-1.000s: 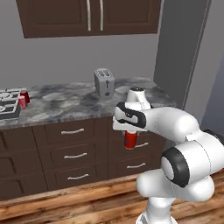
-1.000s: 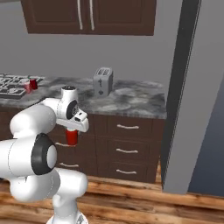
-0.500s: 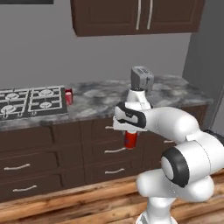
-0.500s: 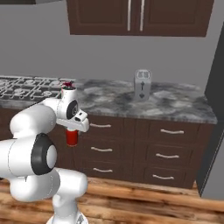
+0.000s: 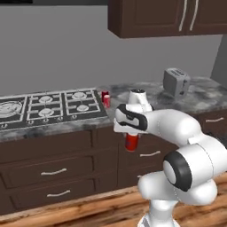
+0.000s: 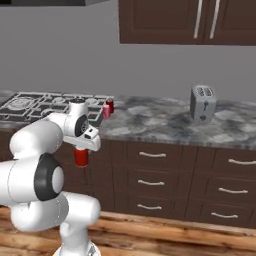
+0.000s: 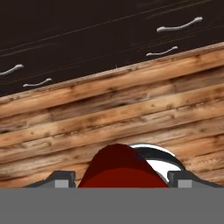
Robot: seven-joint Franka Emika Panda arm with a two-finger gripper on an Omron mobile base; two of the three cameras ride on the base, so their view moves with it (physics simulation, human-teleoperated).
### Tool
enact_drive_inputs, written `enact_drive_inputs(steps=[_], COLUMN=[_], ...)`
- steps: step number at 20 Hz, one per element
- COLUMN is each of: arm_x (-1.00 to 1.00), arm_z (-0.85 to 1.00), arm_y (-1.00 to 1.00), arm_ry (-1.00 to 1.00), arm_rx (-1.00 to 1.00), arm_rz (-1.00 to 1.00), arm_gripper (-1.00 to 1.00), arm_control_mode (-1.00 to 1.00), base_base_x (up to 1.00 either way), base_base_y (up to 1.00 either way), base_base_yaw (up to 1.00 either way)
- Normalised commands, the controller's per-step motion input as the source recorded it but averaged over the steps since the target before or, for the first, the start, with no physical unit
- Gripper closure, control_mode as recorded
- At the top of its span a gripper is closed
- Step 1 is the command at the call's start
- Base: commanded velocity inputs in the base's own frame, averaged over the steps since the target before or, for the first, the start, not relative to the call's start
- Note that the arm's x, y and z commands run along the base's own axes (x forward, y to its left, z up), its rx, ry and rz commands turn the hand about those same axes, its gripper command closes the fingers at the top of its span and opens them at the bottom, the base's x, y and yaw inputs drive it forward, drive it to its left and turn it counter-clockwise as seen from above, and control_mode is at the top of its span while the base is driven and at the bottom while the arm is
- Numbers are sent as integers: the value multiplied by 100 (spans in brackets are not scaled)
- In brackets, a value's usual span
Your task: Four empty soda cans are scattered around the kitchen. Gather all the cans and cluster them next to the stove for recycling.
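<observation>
On the left, the stove [image 5: 46, 106] is seen set into the desk [image 5: 146, 91], with two soda cans [image 5: 105, 98] standing upright just beside its right edge. A third can [image 5: 131, 142] is held upright in the hand [image 5: 131, 135], hanging below it before the drawers. Wooden floor [image 7: 131, 109] is shown beneath it from the hand's camera.

Dark cabinets [image 5: 53, 168]; grey wall [image 5: 57, 48]; plank floor [image 7: 109, 118]

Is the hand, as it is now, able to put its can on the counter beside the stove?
Probably not yet: the hand holds its can below the counter edge, before the drawers.
</observation>
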Motion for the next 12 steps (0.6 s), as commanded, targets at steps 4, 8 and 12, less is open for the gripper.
enact_drive_inputs(steps=[4, 8, 12], arm_x=[0, 0, 0], arm_z=[0, 0, 0], arm_y=[0, 0, 0], arm_ry=[0, 0, 0], arm_rx=[0, 0, 0], arm_rz=[0, 0, 0], arm_gripper=[100, 100, 100], arm_control_mode=[100, 100, 100], base_base_x=[92, 85, 54], base_base_y=[24, 24, 32], base_base_yaw=[-1, 0, 0])
